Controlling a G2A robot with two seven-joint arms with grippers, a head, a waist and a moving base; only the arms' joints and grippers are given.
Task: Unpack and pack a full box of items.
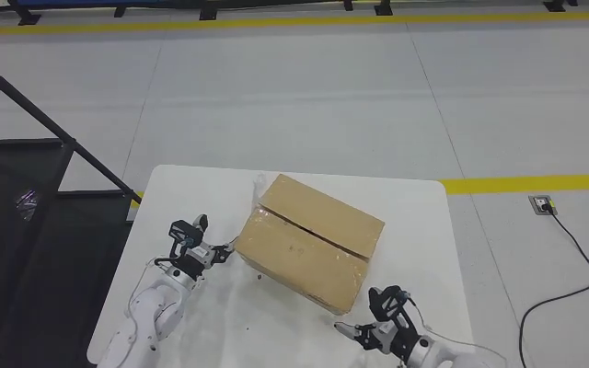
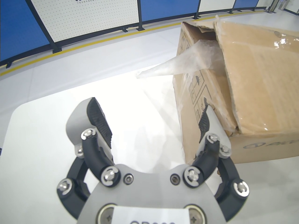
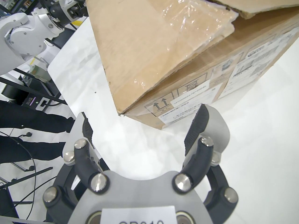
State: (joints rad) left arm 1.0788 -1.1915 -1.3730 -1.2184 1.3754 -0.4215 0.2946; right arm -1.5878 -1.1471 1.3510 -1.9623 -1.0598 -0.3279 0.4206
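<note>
My left gripper (image 2: 149, 108) stood wide open and held nothing, one finger just beside the near end of the cardboard box (image 2: 257, 71). Past that finger the end face bore black printed handling symbols. Above them a twisted tail of clear film (image 2: 177, 64) stuck out from under the torn, slightly lifted top flap. My right gripper (image 3: 143, 115) was wide open and empty too, with the box's opposite end just ahead of its fingertips and apart from them. That end carried white stickers (image 3: 186, 97) with fine print and an up-arrow mark. Glossy clear tape (image 3: 186, 24) wrinkled across the closed brown flap above. The box lay on the white table (image 1: 230, 184) between both grippers.
</note>
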